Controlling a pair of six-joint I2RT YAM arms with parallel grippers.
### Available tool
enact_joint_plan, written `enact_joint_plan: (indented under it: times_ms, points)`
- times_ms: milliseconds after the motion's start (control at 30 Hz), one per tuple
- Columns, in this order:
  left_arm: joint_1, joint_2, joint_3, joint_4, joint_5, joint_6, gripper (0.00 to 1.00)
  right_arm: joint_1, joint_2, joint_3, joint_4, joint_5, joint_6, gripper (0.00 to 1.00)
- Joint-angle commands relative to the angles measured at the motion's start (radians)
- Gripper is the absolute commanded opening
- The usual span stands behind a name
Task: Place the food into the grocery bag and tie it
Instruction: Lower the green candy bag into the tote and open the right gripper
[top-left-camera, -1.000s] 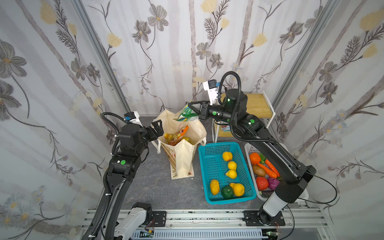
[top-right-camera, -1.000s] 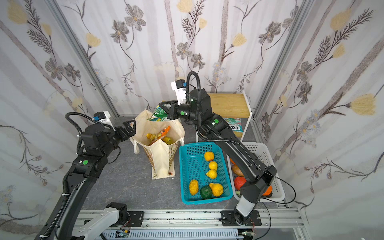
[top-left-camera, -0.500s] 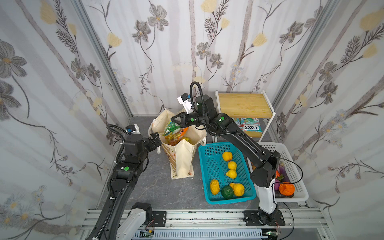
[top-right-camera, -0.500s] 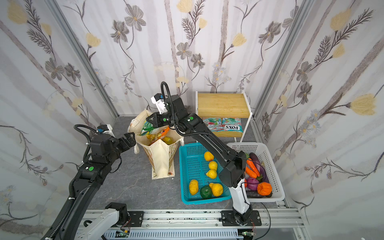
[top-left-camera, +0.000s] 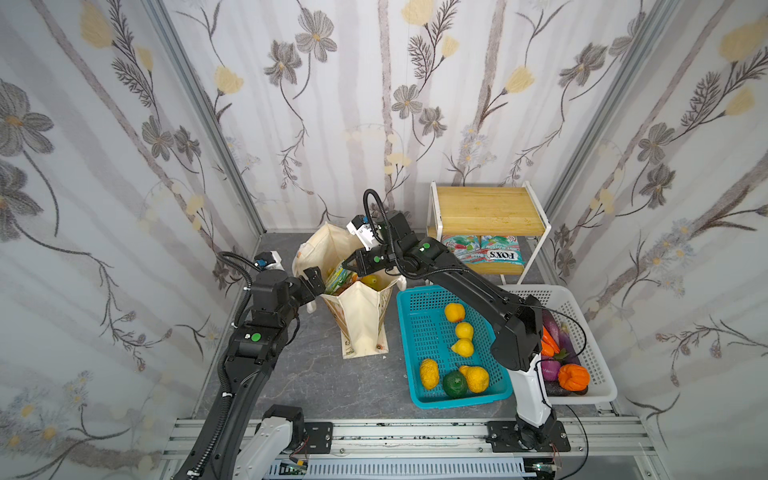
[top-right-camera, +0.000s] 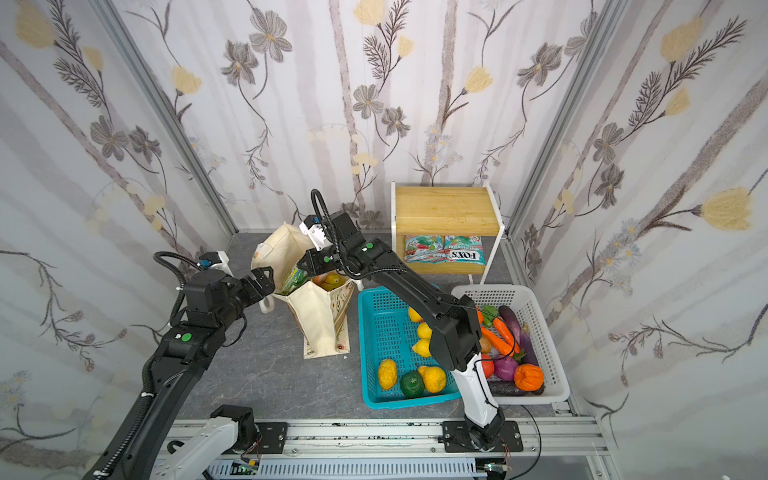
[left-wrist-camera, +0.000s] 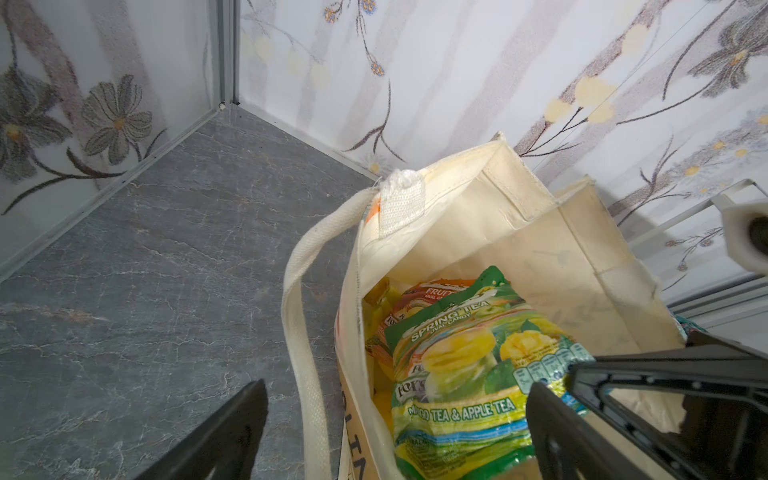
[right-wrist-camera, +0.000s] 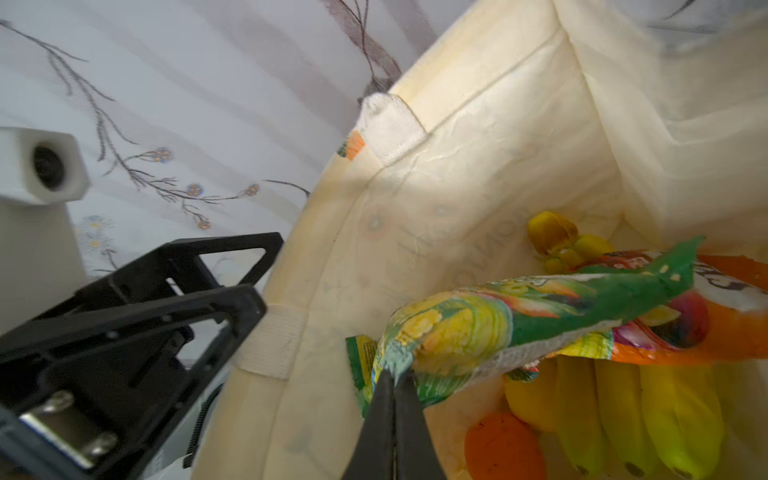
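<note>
Green candy packet (right-wrist-camera: 498, 324) is clamped in the right gripper's (right-wrist-camera: 392, 382) fingers inside the grocery bag (right-wrist-camera: 415, 208); the left gripper's (left-wrist-camera: 397, 390) fingers spread wide.

Bright even light, soft shadows, wrist close-ups seemingly blurred

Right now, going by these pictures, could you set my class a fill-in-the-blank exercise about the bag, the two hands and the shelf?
1. The right hand is shut on the ___ candy packet in the tote bag.
2. The left hand is ___ at the bag's rim.
3. The yellow bunch under the packet is ___.
4. The FOX'S packets lie on the rack's ___ shelf.
Missing: green; open; bananas; lower.
</note>
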Motion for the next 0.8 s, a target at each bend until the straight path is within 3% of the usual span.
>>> enact_joint_plan:
  times_ms: [0, 67, 200, 333, 400, 567, 700, 767]
  points:
    - [0.000, 0.007, -0.012, 0.040, 0.021, -0.021, 1.00, 0.001, -0.003, -0.013, -0.116, 0.192, -0.102, 0.00]
    - [0.000, 0.013, -0.017, 0.049, 0.021, -0.022, 0.99, 0.001, 0.004, -0.014, -0.163, 0.279, -0.136, 0.00]
    - [0.001, 0.014, -0.011, 0.056, 0.022, -0.018, 1.00, 0.001, 0.001, -0.010, -0.194, 0.344, -0.160, 0.14]
    - [0.002, 0.015, 0.003, 0.058, -0.006, -0.011, 1.00, 0.001, -0.027, 0.000, -0.194, 0.376, -0.166, 0.55]
    - [0.005, 0.012, -0.002, 0.070, -0.028, -0.040, 1.00, 0.001, -0.052, 0.002, -0.192, 0.397, -0.167, 0.63]
    - [0.042, -0.033, -0.035, 0.185, 0.037, -0.154, 1.00, 0.001, -0.157, -0.036, -0.153, 0.432, -0.142, 0.78]
    - [0.053, -0.017, -0.014, 0.191, 0.028, -0.133, 1.00, 0.001, -0.277, -0.153, -0.055, 0.467, -0.099, 0.99]
    - [0.053, 0.004, -0.009, 0.191, 0.049, -0.122, 1.00, 0.001, -0.336, -0.240, 0.010, 0.520, -0.079, 1.00]
